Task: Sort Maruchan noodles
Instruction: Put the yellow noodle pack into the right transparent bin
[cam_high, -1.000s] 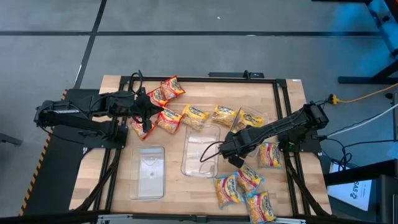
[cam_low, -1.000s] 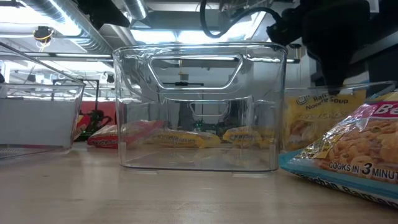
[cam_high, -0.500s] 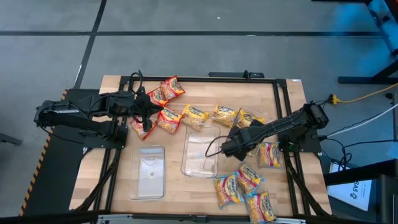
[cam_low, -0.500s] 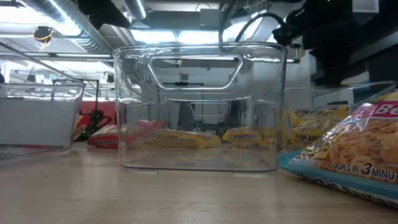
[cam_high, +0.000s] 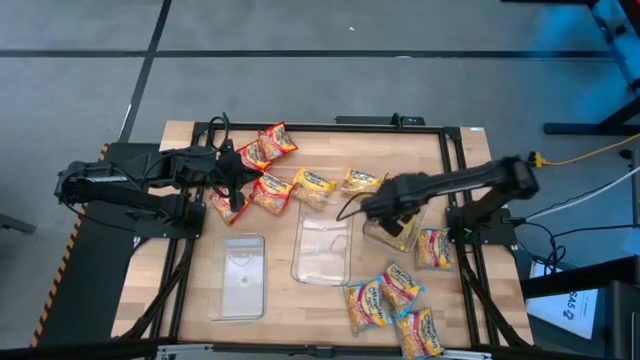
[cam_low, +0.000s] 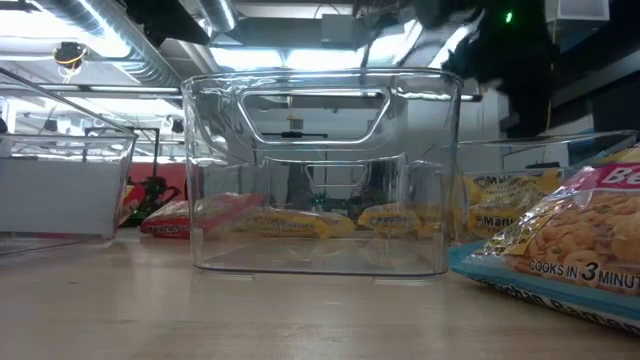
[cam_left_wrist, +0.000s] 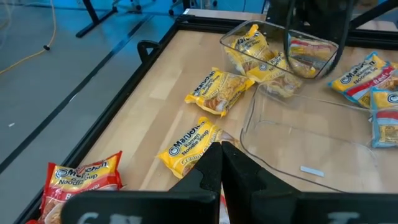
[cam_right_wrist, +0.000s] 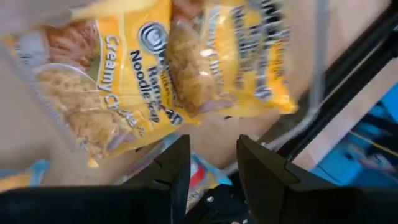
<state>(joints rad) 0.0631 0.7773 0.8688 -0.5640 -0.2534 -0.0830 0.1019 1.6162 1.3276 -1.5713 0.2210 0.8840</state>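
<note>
Several Maruchan packets lie on the table. Red ones (cam_high: 265, 145) lie at the far left, yellow ones (cam_high: 313, 185) at the far middle, and blue-and-pink ones (cam_high: 385, 295) at the near right. More yellow packets (cam_right_wrist: 124, 81) lie in a clear tray (cam_high: 400, 228) right of centre. My right gripper (cam_high: 385, 208) hangs open and empty above that tray, as its wrist view (cam_right_wrist: 214, 168) shows. My left gripper (cam_high: 238, 195) is shut among the red packets, and its fingertips (cam_left_wrist: 221, 152) are above a red packet (cam_left_wrist: 186, 146). I see nothing between its fingers.
An empty clear tray (cam_high: 322, 245) stands mid-table and fills the low view (cam_low: 320, 170). Another clear tray (cam_high: 238, 275) stands near left. A blue-and-pink packet (cam_low: 560, 240) lies close to the low camera. A dark frame rail (cam_high: 450, 170) borders the table.
My right gripper has gone up and toward the table's far edge, from beside the middle tray to above the tray with the yellow packets. In the low view, a yellow packet that stood tall in that tray now lies lower.
</note>
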